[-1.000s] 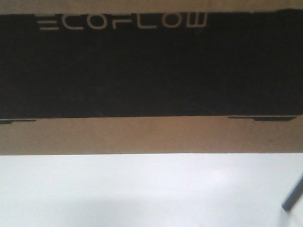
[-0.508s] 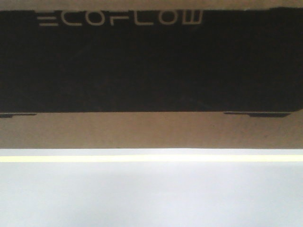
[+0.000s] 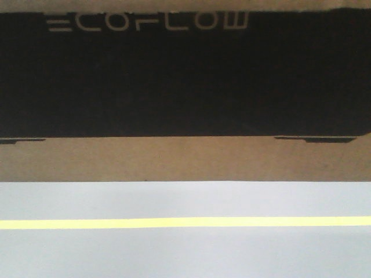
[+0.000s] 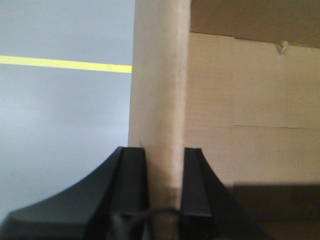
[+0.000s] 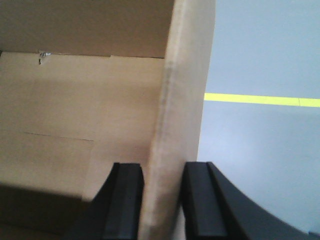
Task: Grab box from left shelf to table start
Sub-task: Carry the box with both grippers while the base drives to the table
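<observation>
Cardboard walls of the box [image 3: 185, 87] are clamped by our left gripper [image 4: 164, 156] and right gripper [image 5: 161, 171]. We judge the carry in hand; next, keep it level toward the table.

A smooth, pale grey floor [image 3: 185, 255] fills the background (soft, even light), crossed side to side by one straight yellow line [image 3: 185, 222].

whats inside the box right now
Only bare cardboard shows inside the box: inner walls and seamed flaps, no contents. The left gripper and right gripper each clamp a side wall; the shadowed part near them is unseeable.
</observation>
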`<state>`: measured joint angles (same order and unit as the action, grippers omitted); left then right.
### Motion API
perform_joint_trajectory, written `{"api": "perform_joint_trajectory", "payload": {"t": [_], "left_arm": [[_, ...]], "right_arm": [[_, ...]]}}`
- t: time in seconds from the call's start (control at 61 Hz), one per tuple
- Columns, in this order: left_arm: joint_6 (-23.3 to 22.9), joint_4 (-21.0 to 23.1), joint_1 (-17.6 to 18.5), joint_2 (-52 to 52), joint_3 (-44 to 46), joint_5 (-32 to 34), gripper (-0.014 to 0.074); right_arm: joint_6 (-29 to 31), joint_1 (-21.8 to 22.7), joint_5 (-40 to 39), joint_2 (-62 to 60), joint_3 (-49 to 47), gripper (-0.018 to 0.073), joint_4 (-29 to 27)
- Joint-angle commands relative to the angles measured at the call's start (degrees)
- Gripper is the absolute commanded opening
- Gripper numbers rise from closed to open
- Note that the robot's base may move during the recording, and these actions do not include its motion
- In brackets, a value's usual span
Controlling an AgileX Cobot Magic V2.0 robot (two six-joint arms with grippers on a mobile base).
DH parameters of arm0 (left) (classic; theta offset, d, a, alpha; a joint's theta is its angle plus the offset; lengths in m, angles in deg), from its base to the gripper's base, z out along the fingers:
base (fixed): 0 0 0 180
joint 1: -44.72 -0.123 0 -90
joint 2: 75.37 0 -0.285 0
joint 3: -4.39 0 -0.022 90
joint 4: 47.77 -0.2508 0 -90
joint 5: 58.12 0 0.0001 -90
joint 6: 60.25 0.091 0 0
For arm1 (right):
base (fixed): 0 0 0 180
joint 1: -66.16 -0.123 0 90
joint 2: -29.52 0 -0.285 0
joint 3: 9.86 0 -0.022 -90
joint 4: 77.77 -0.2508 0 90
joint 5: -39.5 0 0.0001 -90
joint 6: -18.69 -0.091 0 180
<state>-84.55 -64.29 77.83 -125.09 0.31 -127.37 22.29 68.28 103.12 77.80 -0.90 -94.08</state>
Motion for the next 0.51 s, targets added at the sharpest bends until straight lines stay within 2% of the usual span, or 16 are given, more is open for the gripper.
{"api": "perform_joint_trajectory", "payload": {"t": [0.0, 0.492], "left_arm": [[-0.93, -1.2, 0.38, 0.85, 2.43, 9.59, -0.0087], [-0.93, -1.0, 0.38, 0.72, 2.43, 9.59, -0.0087]], "right_arm": [[0.98, 0.13, -6.72, 0.41, -1.76, 0.0018, 1.88], [0.98, 0.13, -6.6, 0.42, -1.76, 0.0018, 1.88]]}}
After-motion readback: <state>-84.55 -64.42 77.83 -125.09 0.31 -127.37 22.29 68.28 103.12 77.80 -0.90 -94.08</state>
